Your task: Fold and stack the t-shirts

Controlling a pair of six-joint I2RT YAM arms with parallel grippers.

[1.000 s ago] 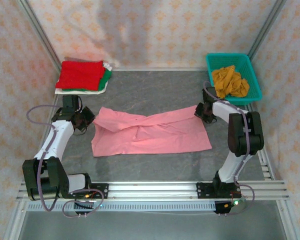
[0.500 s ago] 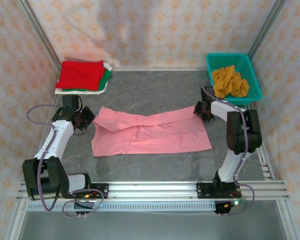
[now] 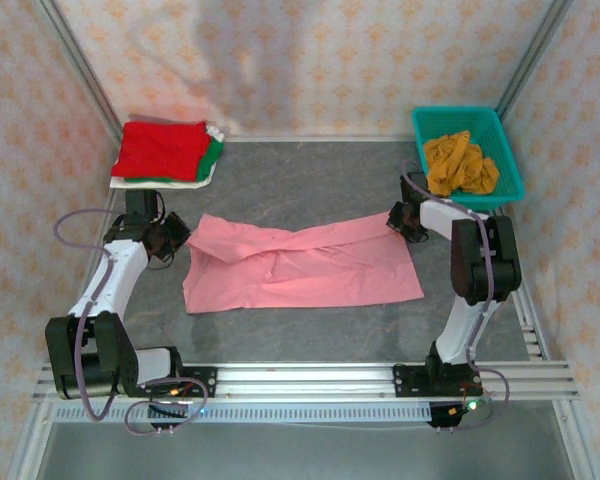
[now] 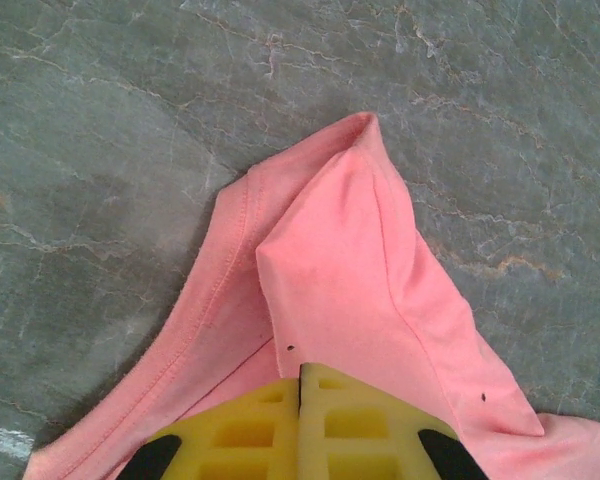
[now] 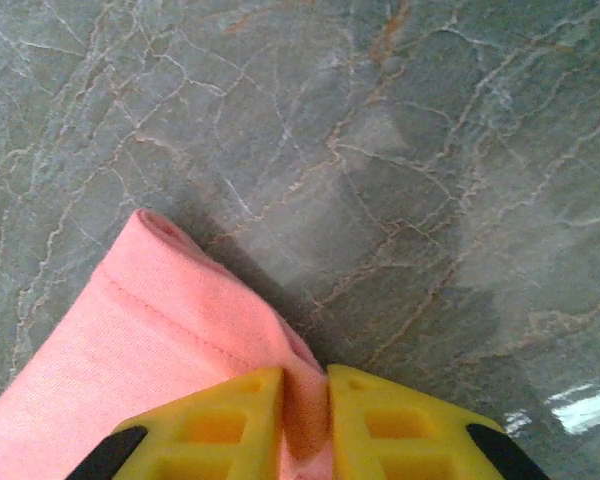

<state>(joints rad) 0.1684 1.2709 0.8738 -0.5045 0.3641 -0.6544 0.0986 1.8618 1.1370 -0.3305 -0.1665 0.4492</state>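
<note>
A teal basket [image 3: 456, 111] at two o'clock holds a mustard shirt [image 3: 460, 163], while the pink shirt [image 3: 300, 265] lies spread across the middle of the worktop [image 3: 310, 185], left fingers [image 4: 290, 400] shut and empty above its nine o'clock edge, right fingers [image 5: 265, 395] pinching its three o'clock edge, open room towards twelve.

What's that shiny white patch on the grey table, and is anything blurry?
Right wrist view: the white patch is light glaring off the table, and the pink t-shirt throws a dark shadow beside its edge. Left wrist view: sharp, stitching clear. Top view: soft grey shadows on the back wall.
</note>
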